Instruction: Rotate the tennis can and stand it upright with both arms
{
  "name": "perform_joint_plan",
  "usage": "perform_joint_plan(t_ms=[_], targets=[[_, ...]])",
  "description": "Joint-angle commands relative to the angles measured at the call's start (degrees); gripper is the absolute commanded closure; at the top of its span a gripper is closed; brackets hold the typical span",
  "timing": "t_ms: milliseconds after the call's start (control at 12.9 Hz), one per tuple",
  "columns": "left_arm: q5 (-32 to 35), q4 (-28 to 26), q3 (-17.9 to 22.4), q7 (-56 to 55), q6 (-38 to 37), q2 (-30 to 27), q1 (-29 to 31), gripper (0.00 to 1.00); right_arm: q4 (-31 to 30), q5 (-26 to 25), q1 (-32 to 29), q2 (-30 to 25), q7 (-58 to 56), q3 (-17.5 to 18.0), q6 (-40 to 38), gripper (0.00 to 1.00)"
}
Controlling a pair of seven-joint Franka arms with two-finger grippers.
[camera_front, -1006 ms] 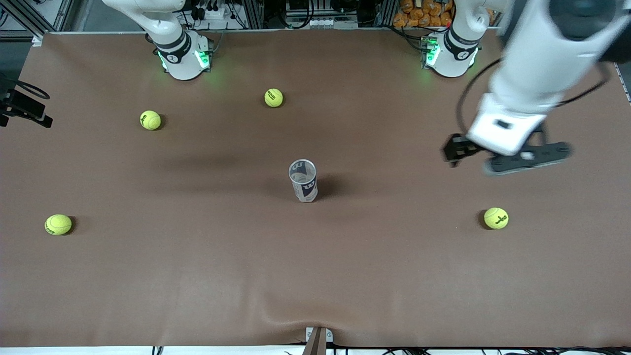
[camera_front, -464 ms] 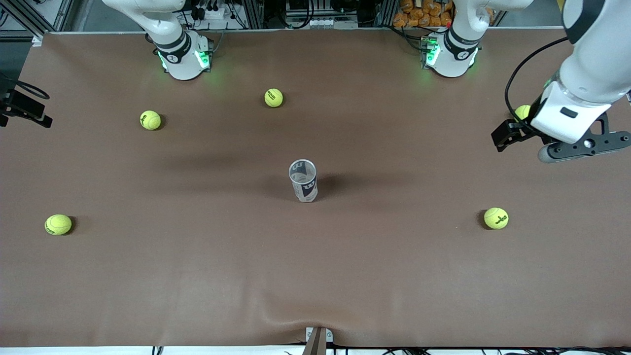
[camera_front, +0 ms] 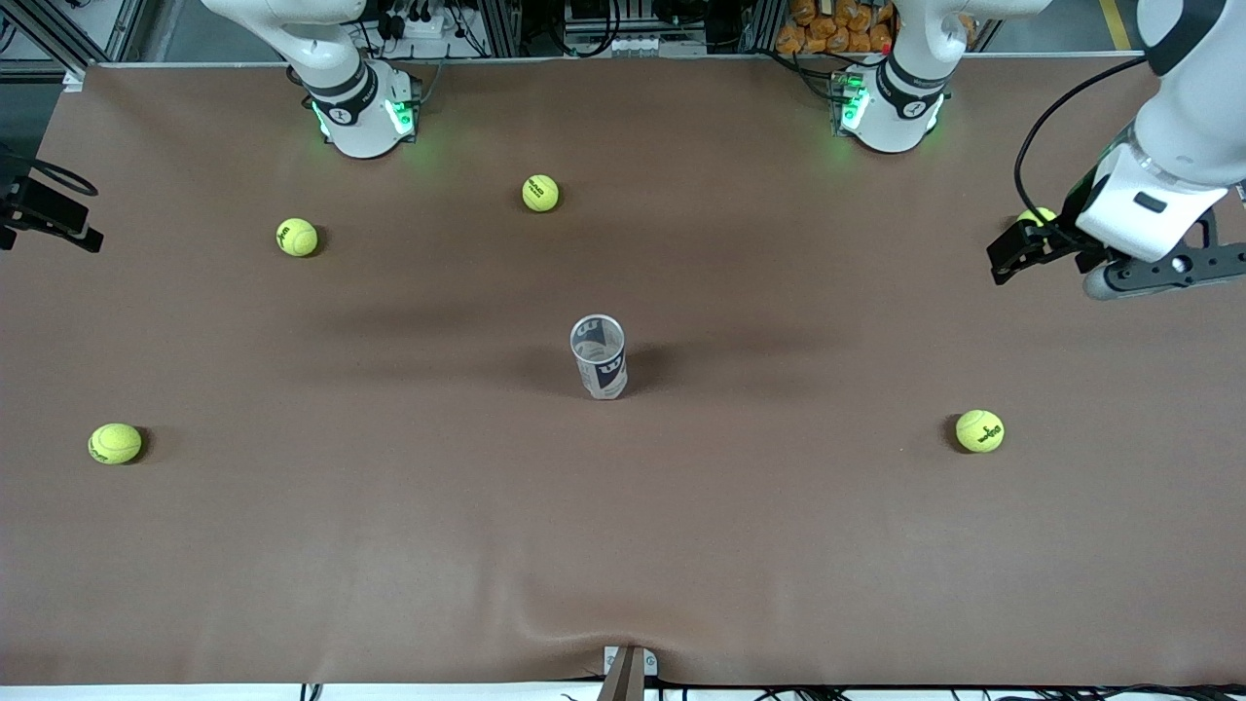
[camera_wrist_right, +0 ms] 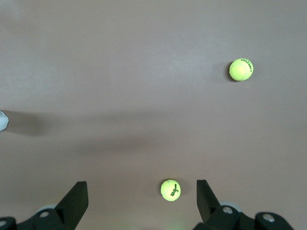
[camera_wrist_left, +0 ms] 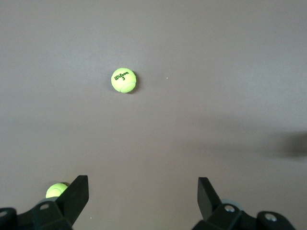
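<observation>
Left gripper hangs high over the table at the left arm's end, fingers spread wide, holding nothing. Right gripper likewise spread and unloaded, up over the table near its own base; that arm waits. Tennis can stands upright mid-table, mouth up, nothing visible inside, navy-and-white label with W facing the front camera. Tennis balls lie scattered well apart from it.
</observation>
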Motion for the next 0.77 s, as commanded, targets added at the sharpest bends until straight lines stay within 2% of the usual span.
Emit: perform_joint_plan(t_ms=[0, 310, 696], targets=[[-0.7, -1.3, -0.4, 2.7, -1.1, -2.6, 1.4, 0.0, -0.3, -0.7, -0.1, -0.8, -0.1, 0.2, -0.1, 0.0], [-2.3, -1.2, -0.5, 8.4, -2.9, -5.3, 3.5, 0.0, -0.3, -0.7, 0.0, -0.8, 0.0, 0.2, -0.1, 0.0], [-2.3, 2.2, -0.4, 12.8, -5.0, -4.5, 3.5, 0.0, -0.3, -0.7, 0.0, -0.8, 0.0, 0.2, -0.1, 0.0]])
